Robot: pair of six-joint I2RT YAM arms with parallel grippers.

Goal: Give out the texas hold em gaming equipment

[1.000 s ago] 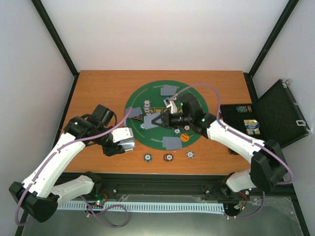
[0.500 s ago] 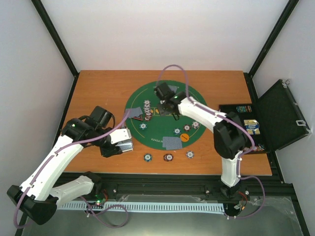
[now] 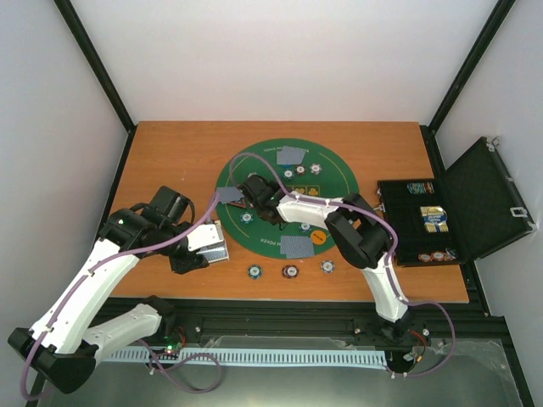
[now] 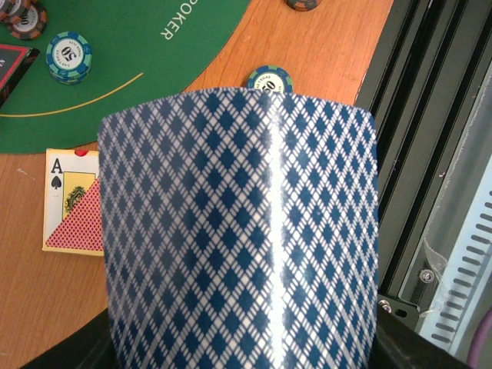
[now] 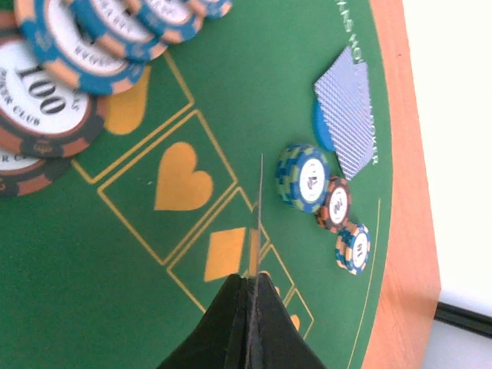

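Observation:
My left gripper (image 3: pixel 210 242) hovers over the table left of the green mat (image 3: pixel 335 199), shut on a deck of playing cards. Its blue diamond-patterned back (image 4: pixel 238 231) fills the left wrist view and hides the fingers. My right gripper (image 3: pixel 257 193) reaches across to the mat's left part. It is shut (image 5: pixel 250 280) on a single card (image 5: pixel 258 207), seen edge-on above the printed diamond. Face-down cards lie at the mat's far side (image 3: pixel 291 155), left (image 3: pixel 229 195) and near side (image 3: pixel 297 246). Three striped chips (image 5: pixel 307 177) sit beside the far cards.
Three chips (image 3: pixel 290 271) lie on the wood in front of the mat. A card box printed with an ace of spades and a red card (image 4: pixel 73 201) back lies on the table under the left gripper. An orange disc (image 3: pixel 318 238) is on the mat. The open black case (image 3: pixel 450 212) stands at the right.
My right arm has swung from the mat's centre round its far side to the left part, with its jaws staying shut. The left arm with the deck has barely shifted.

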